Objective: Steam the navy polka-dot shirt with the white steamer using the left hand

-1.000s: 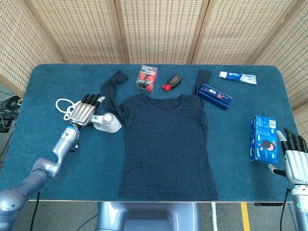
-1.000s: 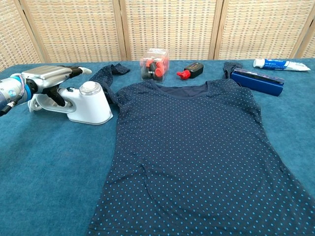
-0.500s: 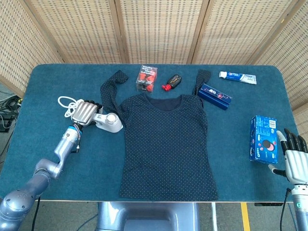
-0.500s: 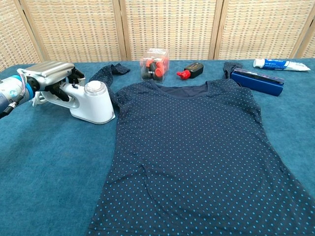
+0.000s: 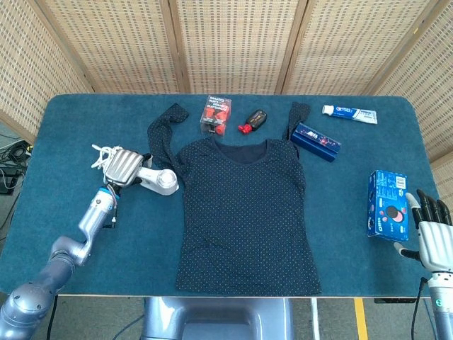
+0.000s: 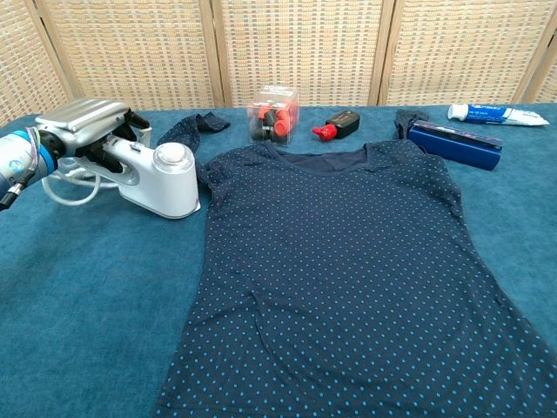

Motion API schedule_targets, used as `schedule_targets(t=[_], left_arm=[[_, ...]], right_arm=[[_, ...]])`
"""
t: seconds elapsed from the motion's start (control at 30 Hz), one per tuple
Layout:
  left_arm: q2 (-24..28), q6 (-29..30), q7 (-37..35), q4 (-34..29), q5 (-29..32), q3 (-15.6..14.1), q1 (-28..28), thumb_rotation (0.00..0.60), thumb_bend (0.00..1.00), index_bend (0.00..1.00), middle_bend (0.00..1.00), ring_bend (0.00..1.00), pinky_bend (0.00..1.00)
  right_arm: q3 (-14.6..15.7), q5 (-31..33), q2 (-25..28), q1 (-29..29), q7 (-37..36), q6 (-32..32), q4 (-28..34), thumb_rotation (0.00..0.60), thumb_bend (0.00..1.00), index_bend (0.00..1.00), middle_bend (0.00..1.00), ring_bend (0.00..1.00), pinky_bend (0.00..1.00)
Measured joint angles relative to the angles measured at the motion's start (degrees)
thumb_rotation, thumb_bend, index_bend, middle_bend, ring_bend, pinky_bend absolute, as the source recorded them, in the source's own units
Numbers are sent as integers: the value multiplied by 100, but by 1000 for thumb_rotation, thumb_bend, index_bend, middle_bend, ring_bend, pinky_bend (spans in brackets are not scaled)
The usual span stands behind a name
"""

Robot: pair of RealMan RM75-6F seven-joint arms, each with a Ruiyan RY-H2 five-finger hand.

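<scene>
- Wicker screens back your desk (image 5: 85,234), which is covered in teal felt-like cloth.
- Your shirt (image 5: 244,212) lies flat mid-desk, navy with pale dots, collar toward the screens, hem toward you, sleeves angled up.
- Your left hand (image 5: 122,166) wraps its fingers around the handle of the steamer (image 5: 160,180), a glossy white body with a round cap, lying just left of the shirt and pointing toward it.
- Your right hand (image 5: 430,225) rests open, fingers apart, beside a blue box (image 5: 387,204).
</scene>
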State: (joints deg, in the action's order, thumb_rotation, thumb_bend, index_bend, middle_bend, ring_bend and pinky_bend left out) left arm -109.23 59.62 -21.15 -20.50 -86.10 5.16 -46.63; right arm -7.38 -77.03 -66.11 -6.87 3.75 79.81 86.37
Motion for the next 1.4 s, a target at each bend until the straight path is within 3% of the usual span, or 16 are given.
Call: schedule_targets(t=[0.33,0.63,0.77,1.1,1.4], left_arm=[[237,818,-407,-246,-206,-93,94,600,729,1000,874,747,865],[801,985,-441,-937,-334,-161,70,600,800,1000,942,849,1000],[959,836,-313,-1287,-331,-123,-75,600,832,1000,977,902,1000],[1100,-258,469,-2495,-71,163,-735,600,837,1000,981,908,1000],[247,-582,714,-2420,134,465,-1222,600,837,1000,981,908,1000]], right_arm=[[6,-26,14,4,-16,21,32,600,0,25,0,0,0],[-11,-41,63,20,-99,61,72,600,0,25,0,0,0],[-31,-39,99,29,-161,85,94,600,0,25,0,0,0],[-99,63,191,63,-361,99,77,600,0,25,0,0,0],[-146,181,236,72,-532,14,6,600,0,24,0,0,0]])
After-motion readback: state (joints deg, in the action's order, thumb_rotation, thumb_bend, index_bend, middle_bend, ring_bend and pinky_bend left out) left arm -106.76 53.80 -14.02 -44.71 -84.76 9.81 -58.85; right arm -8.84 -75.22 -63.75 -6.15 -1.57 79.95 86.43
